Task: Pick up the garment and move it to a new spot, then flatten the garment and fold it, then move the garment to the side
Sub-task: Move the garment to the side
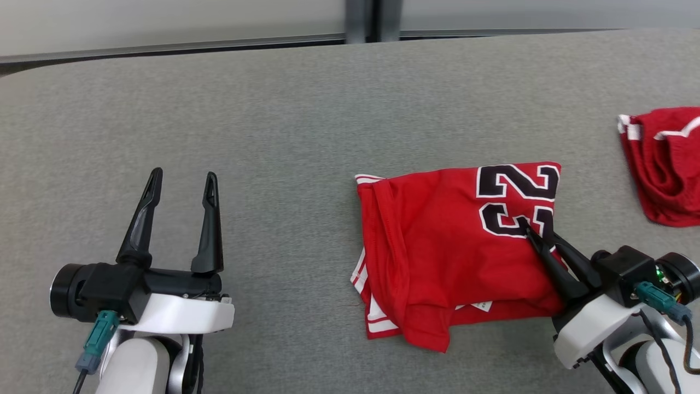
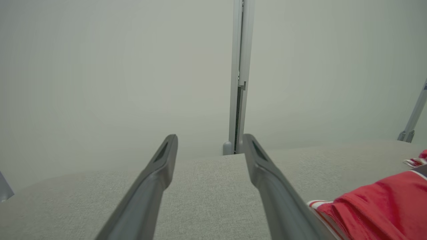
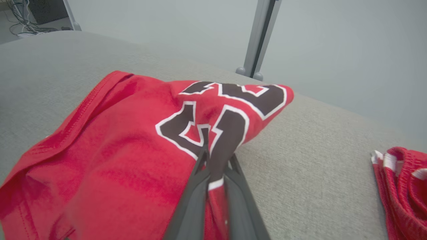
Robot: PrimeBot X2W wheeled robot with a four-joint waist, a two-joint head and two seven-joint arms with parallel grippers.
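Two red garments: jersey (image 1: pixel 437 246) centre, pinched in my right gripper (image 1: pixel 535 235); second garment (image 1: pixel 667 164) right edge. Left gripper (image 1: pixel 183 183) spread, empty.

Left gripper (image 1: pixel 184 174) low left, wrist level, fingers (image 1: pixel 143 219) spread wide, pointing up and away. Right gripper (image 1: pixel 531 232) lower right, angled in toward the left, fingers pinched together on a fold of the garment (image 1: pixel 448 241).

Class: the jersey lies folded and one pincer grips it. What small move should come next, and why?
Probably lift slightly: the right pincer is shut on the folded red jersey near its number, while most of it lies on the grey table.
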